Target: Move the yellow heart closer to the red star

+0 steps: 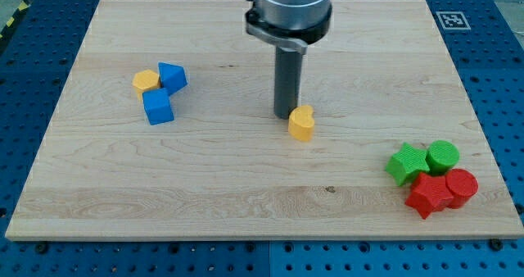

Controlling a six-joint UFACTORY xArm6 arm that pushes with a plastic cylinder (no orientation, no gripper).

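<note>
My tip, a bare rod with no jaws to open or close, sits just beside the yellow heart on its left, with the red star well apart toward the view's bottom right.

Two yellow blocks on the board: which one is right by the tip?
The yellow heart near the board's middle; my tip sits just at its left. The other yellow block lies far left, against the blue blocks.

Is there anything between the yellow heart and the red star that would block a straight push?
Nothing visible does. My tip sits just at the view's left of the yellow heart, and bare board lies between it and the red star. The green star sits just above that line.
</note>
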